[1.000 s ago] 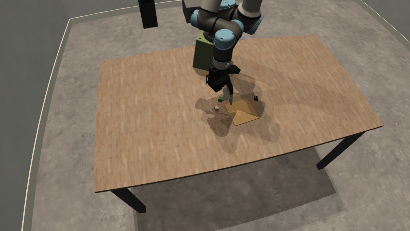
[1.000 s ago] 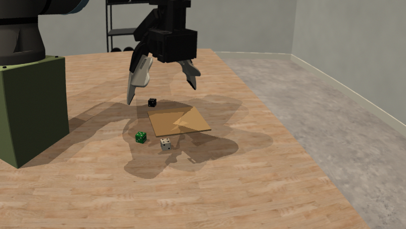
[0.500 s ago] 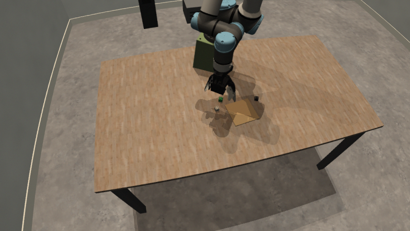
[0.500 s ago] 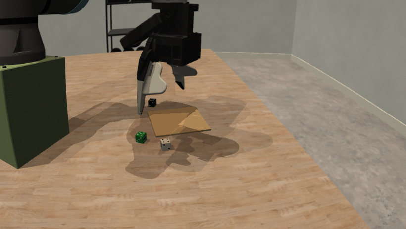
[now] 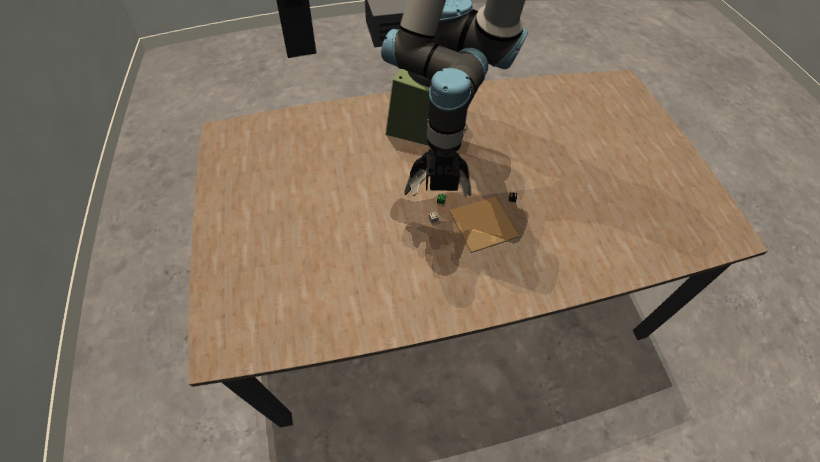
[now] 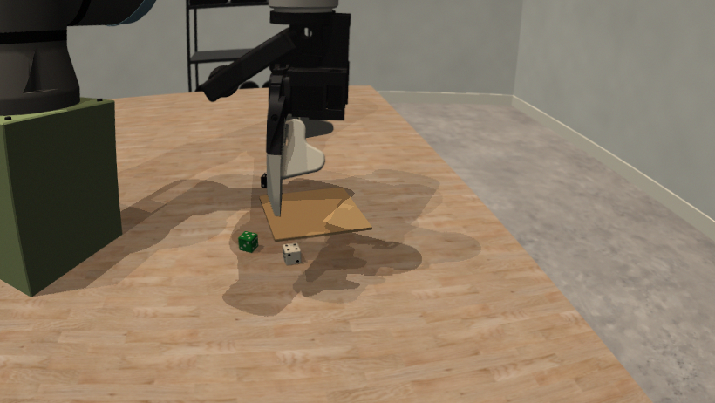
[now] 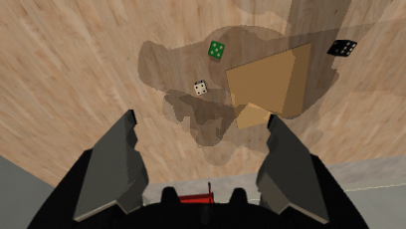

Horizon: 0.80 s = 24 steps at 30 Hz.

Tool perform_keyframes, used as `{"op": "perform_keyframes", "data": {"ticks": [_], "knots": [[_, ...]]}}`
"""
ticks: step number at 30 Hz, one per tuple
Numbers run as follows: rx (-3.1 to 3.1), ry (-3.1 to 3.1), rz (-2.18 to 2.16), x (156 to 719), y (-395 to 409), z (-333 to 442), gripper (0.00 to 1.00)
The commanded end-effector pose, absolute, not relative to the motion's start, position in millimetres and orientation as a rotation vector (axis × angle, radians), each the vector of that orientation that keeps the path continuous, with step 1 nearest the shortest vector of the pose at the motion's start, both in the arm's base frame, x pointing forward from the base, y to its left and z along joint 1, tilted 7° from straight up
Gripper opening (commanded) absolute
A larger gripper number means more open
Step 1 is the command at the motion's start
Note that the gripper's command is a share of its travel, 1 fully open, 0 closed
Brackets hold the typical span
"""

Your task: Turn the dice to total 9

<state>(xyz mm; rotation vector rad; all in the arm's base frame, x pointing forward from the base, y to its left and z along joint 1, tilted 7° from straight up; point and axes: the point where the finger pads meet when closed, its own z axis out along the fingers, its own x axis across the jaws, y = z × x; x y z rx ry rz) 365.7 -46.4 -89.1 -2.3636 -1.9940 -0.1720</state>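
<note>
So the hand [image 5: 438, 192] [image 7: 202, 113] is hovering above the tabletop [image 5: 298, 241] [image 6: 400, 325] [image 7: 75, 75], fingers spread all the way, holding nothing. In the wrist view, the green die [image 5: 441, 198] [image 6: 248, 242] [image 7: 216, 50] and the white die [image 5: 433, 216] [image 6: 291, 253] [image 7: 200, 88] are sitting beyond the gap between the fingertips, green farther out. The orange mat [image 5: 482, 220] [image 6: 309, 215] [image 7: 264, 85] is lying to their right, with the black die [image 5: 512, 196] [image 6: 263, 181] [image 7: 342, 48] resting just past it. All three dice are sitting off the mat, white showing a four on top.

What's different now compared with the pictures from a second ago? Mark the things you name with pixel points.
The tool [image 5: 438, 190] [image 6: 295, 197] [image 7: 202, 113] has turned, and in the top view its fingertips now straddle the space above the green die [image 5: 441, 199] [image 6: 248, 242] [image 7: 216, 50]. Nothing was grasped or released; it's open. The three dice and the mat [image 5: 482, 220] [image 6: 309, 215] [image 7: 264, 85] stayed put.
</note>
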Motion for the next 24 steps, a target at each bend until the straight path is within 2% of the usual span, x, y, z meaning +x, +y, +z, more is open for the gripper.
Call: {"op": "perform_keyframes", "data": {"ticks": [1,24], "knots": [[-2.254,-2.125,-0.182,366.8,-47.7,-91.0,1.00],[-1.986,-2.396,-0.189,369.5,-50.2,-95.9,1.00]]}}
